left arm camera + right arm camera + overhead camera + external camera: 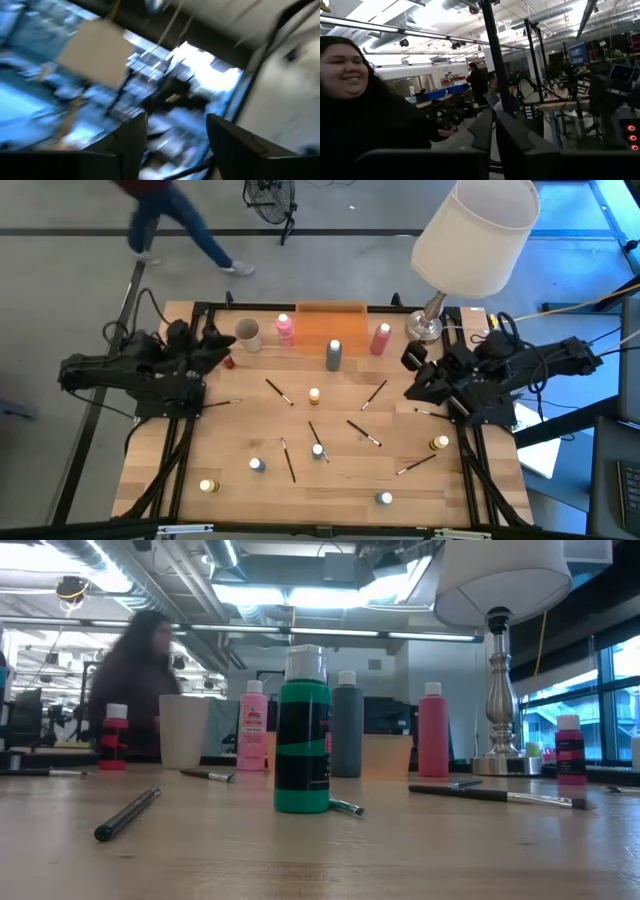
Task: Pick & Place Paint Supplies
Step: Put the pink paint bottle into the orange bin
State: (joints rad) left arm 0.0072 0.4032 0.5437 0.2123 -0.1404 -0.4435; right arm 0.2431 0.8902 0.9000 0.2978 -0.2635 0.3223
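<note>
Glossy green cylindrical bottle (302,735) stands on grained wooden table (320,850).

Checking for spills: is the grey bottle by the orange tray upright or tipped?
Upright: the grey bottle stands on its base, white cap up, in the low view.

Worktop (230,435) pale matt wood; 2 pink bottles (285,330) glossy plastic; lamp stem (497,690) polished metal, near right end effector (418,380).

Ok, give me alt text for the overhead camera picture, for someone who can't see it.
Both arms are drawn back at the wooden table's left and right sides, left gripper and right gripper holding nothing. Brushes and small pots lie scattered; three bottles stand by the orange tray.
</note>
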